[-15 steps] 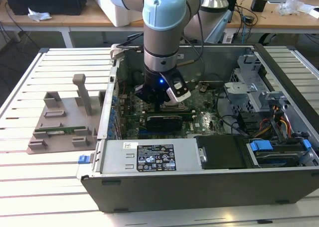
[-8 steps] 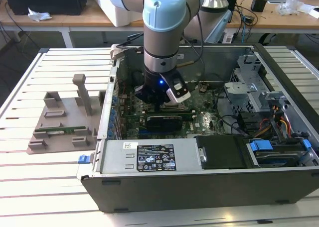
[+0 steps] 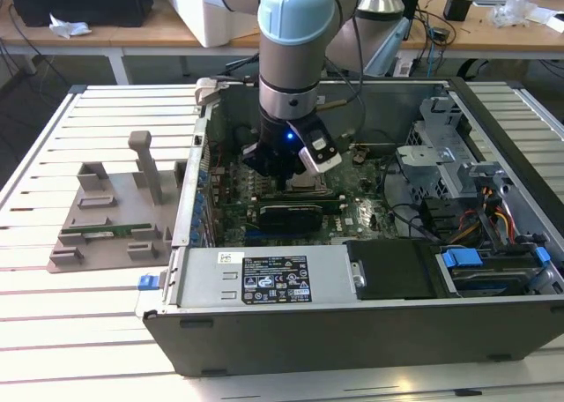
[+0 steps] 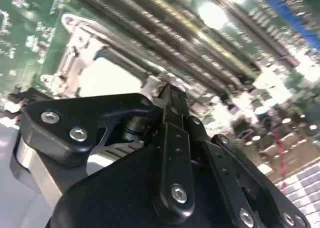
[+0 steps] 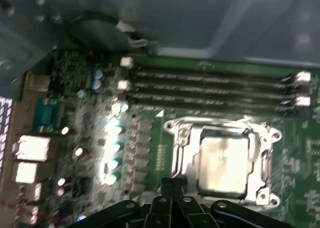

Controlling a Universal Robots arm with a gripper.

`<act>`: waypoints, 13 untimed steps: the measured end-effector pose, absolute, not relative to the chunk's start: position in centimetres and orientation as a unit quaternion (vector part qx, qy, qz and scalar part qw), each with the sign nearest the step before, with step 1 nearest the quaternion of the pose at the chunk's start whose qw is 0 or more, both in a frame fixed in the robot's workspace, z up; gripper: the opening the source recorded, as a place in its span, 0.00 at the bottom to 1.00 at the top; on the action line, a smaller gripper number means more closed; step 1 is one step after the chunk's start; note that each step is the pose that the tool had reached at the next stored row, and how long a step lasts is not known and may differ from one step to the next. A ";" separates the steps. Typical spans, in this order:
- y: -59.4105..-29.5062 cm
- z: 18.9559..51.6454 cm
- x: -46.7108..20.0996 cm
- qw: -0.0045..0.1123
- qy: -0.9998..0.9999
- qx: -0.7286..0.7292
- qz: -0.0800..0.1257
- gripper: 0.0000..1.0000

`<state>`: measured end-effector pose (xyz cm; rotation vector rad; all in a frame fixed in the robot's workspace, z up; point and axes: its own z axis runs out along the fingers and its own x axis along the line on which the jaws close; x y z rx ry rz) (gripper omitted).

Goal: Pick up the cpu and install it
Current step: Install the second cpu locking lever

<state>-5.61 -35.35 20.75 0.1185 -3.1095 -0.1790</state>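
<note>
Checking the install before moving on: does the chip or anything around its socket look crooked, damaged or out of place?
Nothing stands out. In the first wrist view the cpu lies flat and square inside the socket frame, and the gripper sits at the frame's edge. The memory slots alongside look undamaged.

1. The cpu [image 5: 223, 159] is seen as a small, flat, square chip with a pale silvery top [image 4: 107, 80].
2. It is seated flat within the motherboard's metal socket frame.
</note>
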 end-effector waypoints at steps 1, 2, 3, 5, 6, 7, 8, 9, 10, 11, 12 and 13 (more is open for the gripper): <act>-35.1 20.7 -5.3 0.013 -0.998 0.038 -0.057 0.11; -34.8 20.7 -4.9 0.014 -0.998 0.038 -0.055 0.11; -34.3 20.8 -4.0 0.016 -0.998 0.038 -0.048 0.11; -33.6 20.7 -2.8 0.018 -0.998 0.037 -0.039 0.11; -33.3 20.7 -2.2 0.019 -0.999 0.037 -0.030 0.11; -33.1 20.8 -1.8 0.020 -0.999 0.037 -0.018 0.11; -32.7 21.0 -1.7 0.020 -0.999 0.037 -0.011 0.11; -32.6 21.4 -1.7 0.020 -0.999 0.037 -0.009 0.11; -32.6 21.8 -1.7 0.020 -0.999 0.037 -0.008 0.11; -32.5 22.6 -1.7 0.020 -0.999 0.037 -0.007 0.11; -32.4 23.4 -1.7 0.020 -0.999 0.037 -0.006 0.11; -32.4 24.0 -1.7 0.020 -0.999 0.037 -0.006 0.11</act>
